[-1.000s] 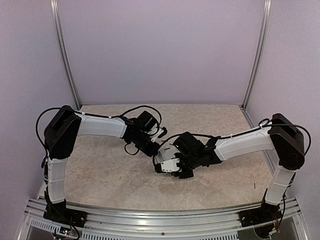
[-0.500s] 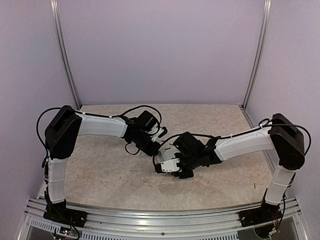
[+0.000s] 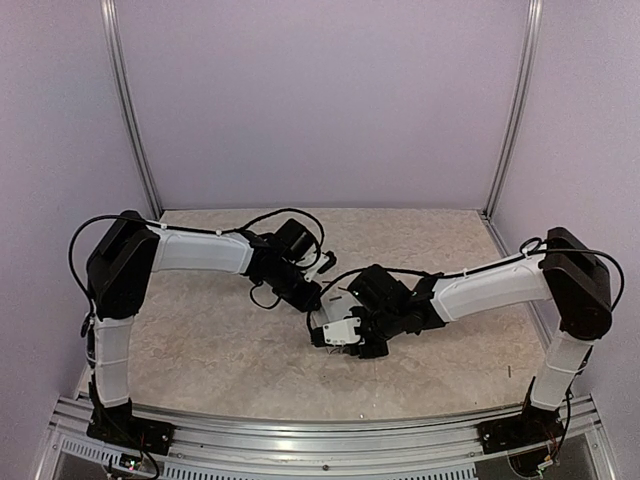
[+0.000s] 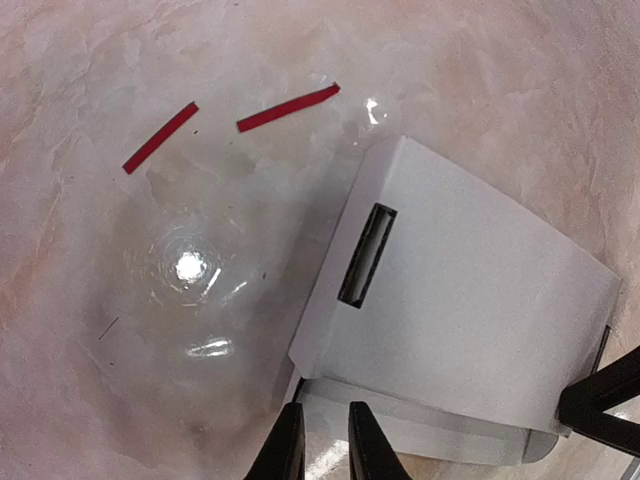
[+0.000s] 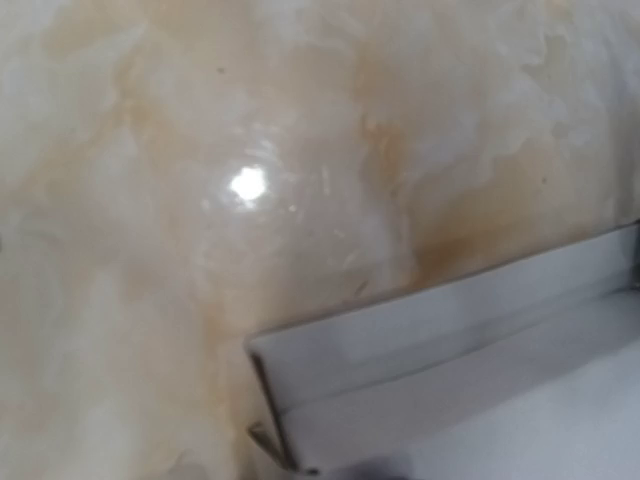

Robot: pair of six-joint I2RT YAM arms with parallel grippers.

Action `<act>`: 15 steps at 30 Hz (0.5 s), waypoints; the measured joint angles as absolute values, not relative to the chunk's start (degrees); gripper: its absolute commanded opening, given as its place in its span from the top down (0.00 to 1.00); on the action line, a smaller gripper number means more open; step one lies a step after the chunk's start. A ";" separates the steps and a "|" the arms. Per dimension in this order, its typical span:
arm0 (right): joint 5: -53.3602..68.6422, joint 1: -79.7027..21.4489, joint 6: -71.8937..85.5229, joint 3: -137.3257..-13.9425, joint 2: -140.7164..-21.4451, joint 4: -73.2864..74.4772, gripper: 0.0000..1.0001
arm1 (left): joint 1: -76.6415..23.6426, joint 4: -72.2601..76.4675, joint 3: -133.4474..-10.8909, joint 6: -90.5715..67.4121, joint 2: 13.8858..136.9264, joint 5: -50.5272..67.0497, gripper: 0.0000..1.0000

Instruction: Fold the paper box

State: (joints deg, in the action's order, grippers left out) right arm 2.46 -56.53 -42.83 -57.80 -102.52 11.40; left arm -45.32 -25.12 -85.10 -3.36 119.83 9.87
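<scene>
Two red strips nr paper box — L gripper slightly parted.

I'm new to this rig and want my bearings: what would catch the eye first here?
The left arm and right arm meet mid-table over the pale paper box. In the left wrist view its dark slot stands out, and two red strips lie on the marbled table, apart from it.

marbled table, two red strips, lilac walls
</scene>
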 measured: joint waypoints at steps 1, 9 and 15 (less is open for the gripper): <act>2.48 -56.53 -42.72 -57.69 -102.37 11.53 0.62 | -45.50 -25.32 -85.10 -3.46 119.31 10.07 0.80; 2.48 -55.75 -41.63 -56.10 -98.06 17.56 0.55 | -47.40 -26.09 -80.20 -5.37 107.59 8.36 0.72; 4.56 -53.49 -40.29 -55.96 -95.00 19.51 0.55 | -47.29 -23.33 -71.55 -10.15 101.36 7.33 0.73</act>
